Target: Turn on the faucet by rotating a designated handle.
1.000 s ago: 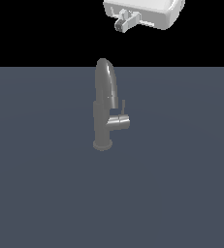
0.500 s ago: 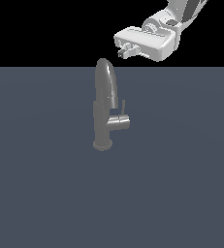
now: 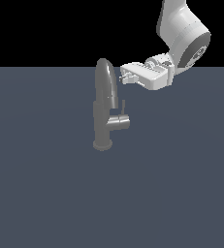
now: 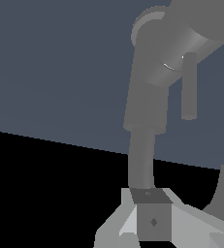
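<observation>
A flat dark grey-blue bench (image 3: 45, 193) runs out to a black backdrop, bare on all sides of the faucet (image 3: 105, 109). The gripper (image 3: 124, 76) hangs beside the spout's arch, apart from it; whether its jaws are parted, I cannot tell. The handle (image 3: 123, 106) stands upright below the jaws, untouched.

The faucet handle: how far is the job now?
Done: the gripper is close to the faucet, beside the top of its spout. In hand: nothing. It holds nothing and is apart from the handle. Left: descend to the handle and rotate it.
</observation>
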`<state>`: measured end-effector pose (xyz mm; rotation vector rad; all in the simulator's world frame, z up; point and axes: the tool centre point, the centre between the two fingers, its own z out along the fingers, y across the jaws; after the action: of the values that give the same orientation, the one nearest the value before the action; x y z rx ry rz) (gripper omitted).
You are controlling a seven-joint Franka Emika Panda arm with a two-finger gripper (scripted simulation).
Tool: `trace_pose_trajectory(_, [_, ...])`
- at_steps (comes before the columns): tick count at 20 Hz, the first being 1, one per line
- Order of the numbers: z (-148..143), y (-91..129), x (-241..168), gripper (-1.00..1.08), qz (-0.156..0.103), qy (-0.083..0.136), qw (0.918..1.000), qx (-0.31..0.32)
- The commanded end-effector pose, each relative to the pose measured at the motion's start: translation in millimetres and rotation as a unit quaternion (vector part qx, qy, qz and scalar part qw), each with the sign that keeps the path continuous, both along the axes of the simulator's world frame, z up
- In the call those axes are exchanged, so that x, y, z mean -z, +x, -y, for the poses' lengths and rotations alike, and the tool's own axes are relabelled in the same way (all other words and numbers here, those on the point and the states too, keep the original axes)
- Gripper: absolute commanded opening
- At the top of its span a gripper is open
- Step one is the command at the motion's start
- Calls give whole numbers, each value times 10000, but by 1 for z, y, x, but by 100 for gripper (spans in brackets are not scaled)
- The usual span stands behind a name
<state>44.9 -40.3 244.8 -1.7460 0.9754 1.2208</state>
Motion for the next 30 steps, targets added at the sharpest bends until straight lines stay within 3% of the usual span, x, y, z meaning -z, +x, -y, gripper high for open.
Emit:
trace_pose_trajectory(1, [0,4,19,-100,-273,217,9992,198])
trace_pose_trajectory(7, [-4,9,57,-100,-803,623,9931,585])
trace_pose_trajectory(13, [-7,10,80,-100,-1105,853,9869,807])
trace_pose_trajectory(21, [-9,9,83,-100,-1146,884,9859,836])
trace_pose_trajectory(30, [-4,-11,79,-100,-1146,884,9859,836])
